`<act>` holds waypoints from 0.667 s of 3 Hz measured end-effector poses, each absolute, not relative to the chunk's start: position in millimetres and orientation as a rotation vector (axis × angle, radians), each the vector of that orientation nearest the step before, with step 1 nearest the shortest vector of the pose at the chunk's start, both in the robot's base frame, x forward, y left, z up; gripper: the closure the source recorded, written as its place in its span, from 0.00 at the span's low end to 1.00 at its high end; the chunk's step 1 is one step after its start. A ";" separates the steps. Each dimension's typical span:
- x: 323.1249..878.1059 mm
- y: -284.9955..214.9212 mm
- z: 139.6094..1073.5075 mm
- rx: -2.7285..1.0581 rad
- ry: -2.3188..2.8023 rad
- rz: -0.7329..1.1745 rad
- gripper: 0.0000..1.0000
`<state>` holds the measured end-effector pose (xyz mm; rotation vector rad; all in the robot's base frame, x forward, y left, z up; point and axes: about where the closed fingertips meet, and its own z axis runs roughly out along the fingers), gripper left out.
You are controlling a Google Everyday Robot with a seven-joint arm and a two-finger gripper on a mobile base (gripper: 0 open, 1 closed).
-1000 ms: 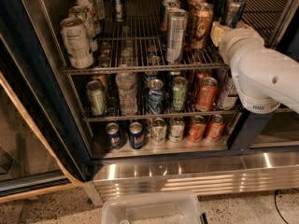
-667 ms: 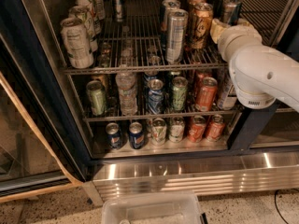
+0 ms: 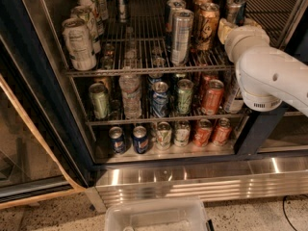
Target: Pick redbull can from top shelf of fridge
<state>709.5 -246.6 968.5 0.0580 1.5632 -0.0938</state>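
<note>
The fridge stands open with wire racks of cans. On the top shelf, the redbull can stands at the back right, slim and blue-and-silver with a silver lid. A wide silver tall can and a gold-brown can stand to its left. My white arm reaches in from the right. My gripper is at the right of the top shelf, just in front of and below the redbull can, beside the gold-brown can. It is mostly hidden by the wrist.
White cans stand at the shelf's left. The middle and lower racks hold green, blue and orange cans and a water bottle. A ribbed steel base panel and a clear plastic bin lie below.
My arm has shifted slightly in toward the right of the top shelf. The redbull can has shifted slightly left; the other cans have not moved.
</note>
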 end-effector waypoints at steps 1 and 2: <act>709.8 -255.4 967.7 0.070 1.560 -0.118 0.47; 711.7 -266.2 967.9 0.085 1.555 -0.142 0.46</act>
